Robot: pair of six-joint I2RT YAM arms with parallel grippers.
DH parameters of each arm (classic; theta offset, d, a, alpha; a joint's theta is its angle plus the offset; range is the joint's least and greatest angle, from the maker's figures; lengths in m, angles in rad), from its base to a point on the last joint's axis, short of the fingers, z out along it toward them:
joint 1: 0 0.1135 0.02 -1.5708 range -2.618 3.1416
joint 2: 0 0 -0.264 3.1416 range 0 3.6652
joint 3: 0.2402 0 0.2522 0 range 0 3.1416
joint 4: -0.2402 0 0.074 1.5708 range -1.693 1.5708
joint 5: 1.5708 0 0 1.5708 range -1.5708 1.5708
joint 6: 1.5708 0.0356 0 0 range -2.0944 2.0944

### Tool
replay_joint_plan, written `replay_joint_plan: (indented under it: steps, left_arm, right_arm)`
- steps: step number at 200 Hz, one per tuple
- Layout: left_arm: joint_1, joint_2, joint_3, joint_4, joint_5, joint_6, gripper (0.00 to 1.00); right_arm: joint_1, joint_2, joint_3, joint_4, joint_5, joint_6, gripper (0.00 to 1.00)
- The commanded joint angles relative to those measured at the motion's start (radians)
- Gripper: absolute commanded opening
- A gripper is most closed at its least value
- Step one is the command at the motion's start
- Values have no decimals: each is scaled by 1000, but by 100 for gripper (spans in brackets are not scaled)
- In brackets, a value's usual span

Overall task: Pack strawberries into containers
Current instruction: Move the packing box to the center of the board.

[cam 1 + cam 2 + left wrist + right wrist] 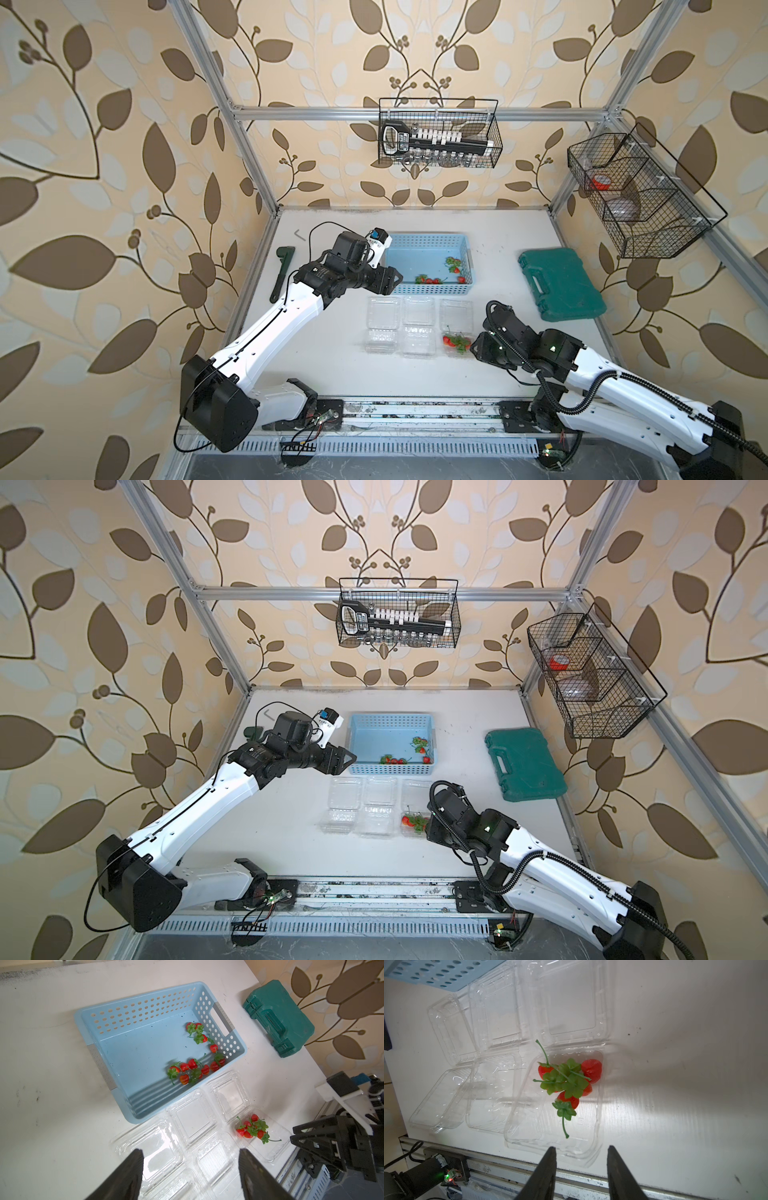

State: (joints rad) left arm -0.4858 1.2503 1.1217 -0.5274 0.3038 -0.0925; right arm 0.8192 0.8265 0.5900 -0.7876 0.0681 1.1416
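Several strawberries point(432, 280) point(193, 1070) lie in the near right part of a light blue perforated basket point(424, 239) point(137, 1001). In front of it three clear clamshell containers stand in a row with lids open: left point(379, 311), middle point(419, 309), right point(456, 309). The right container point(529, 1138) holds several strawberries point(566, 1080) point(252, 1129); the other two look empty. My left gripper point(397, 279) point(190, 1150) hovers open and empty by the basket's near left corner. My right gripper point(473, 347) point(581, 1147) is open and empty just beside the filled container.
A green tool case point(561, 284) lies at the right. A dark green tool point(282, 272) and a small hex key point(300, 235) lie at the left. Two black wire baskets point(438, 133) point(640, 195) hang on the frame. A metal rail point(415, 409) runs along the front edge.
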Motion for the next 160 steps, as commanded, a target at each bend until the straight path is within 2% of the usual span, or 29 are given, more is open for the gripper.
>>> replay_joint_plan:
  steps: [1, 26, 67, 111, 160]
  left_arm:
    - [-12, -12, -11, 20, 4, -5, 74]
    - [-12, -16, -12, 22, 3, -2, 74]
    - [-13, -14, -16, 24, 3, -2, 74]
    - [-11, -14, -22, 24, 3, -1, 74]
    - [-11, -20, -25, 24, 7, -4, 74]
  right_arm:
    - [-37, -33, -39, 38, -46, 111, 41]
    - [-79, -43, -71, 69, -80, 115, 41]
    - [-81, 2, -88, 71, -99, 88, 39]
    - [-81, 6, -129, 76, -89, 86, 24]
    - [-87, 22, -167, 92, -65, 78, 14]
